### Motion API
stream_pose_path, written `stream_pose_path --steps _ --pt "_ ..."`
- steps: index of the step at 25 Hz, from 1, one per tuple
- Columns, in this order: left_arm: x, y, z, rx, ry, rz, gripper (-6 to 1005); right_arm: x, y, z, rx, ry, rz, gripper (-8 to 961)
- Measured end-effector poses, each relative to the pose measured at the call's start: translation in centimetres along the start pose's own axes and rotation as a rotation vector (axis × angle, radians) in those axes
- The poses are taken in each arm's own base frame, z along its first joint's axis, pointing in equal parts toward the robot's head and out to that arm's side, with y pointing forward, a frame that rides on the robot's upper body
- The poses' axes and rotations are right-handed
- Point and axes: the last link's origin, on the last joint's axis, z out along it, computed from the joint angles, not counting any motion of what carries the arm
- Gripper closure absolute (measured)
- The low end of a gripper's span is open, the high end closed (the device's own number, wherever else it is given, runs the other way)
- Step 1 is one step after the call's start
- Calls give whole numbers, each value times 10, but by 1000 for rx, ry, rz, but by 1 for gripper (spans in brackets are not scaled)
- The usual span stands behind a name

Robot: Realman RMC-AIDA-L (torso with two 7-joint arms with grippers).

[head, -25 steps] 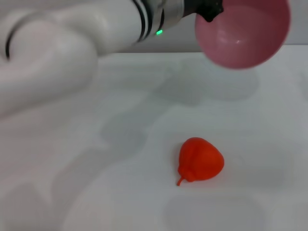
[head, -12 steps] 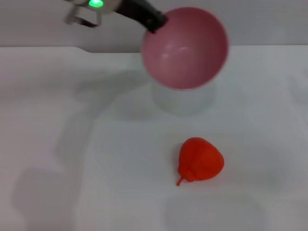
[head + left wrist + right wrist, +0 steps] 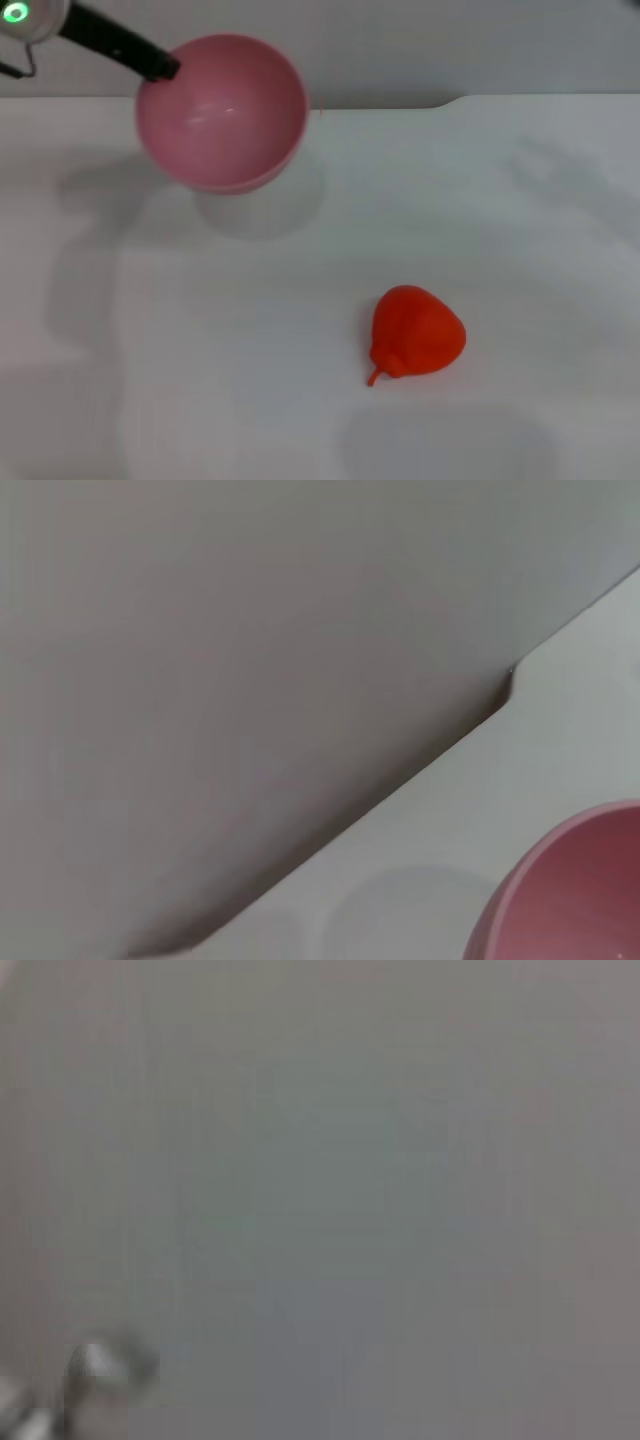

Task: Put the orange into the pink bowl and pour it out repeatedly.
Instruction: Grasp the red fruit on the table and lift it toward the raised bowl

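One pink bowl [image 3: 222,112], empty and tilted toward the camera, has swung from the far right to the far left of the surface [image 3: 560,220], the left tool [image 3: 160,68] gripping its rim. The orange [image 3: 416,332] lies unmoved at near centre, well apart, so it looks poured out and due for reloading. The right tool is out of view.

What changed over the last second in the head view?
The left tool, gripping the pink bowl by its rim, carried it from the far right to the far left, lower toward the table. The orange stayed put; the bowl stayed empty.
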Motion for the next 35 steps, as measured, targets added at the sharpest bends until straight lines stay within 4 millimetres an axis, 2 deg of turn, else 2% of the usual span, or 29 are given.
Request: stream_pose_path --steps 3,8,11,15,18,22,27,35 --pt "-7 -3 -1 4 -10 -15 953 -6 -4 14 23 262 -13 454" --pt "-8 -1 1 6 -13 -5 953 6 -11 47 148 750 -91 455" --pt "-6 -1 1 10 -5 -1 953 25 1 71 122 972 -148 456" --pt "-4 0 2 12 -4 7 953 64 25 93 -20 1181 -193 457" --pt "-5 0 3 13 -2 6 953 83 41 98 -99 1265 -207 458" --pt "-7 1 5 13 -3 11 953 93 55 101 -163 1270 -194 459" --pt "-8 4 8 10 -11 23 953 95 63 102 -200 1264 -181 460" --pt "-8 11 12 -5 -21 35 953 115 70 96 -228 1335 -162 462"
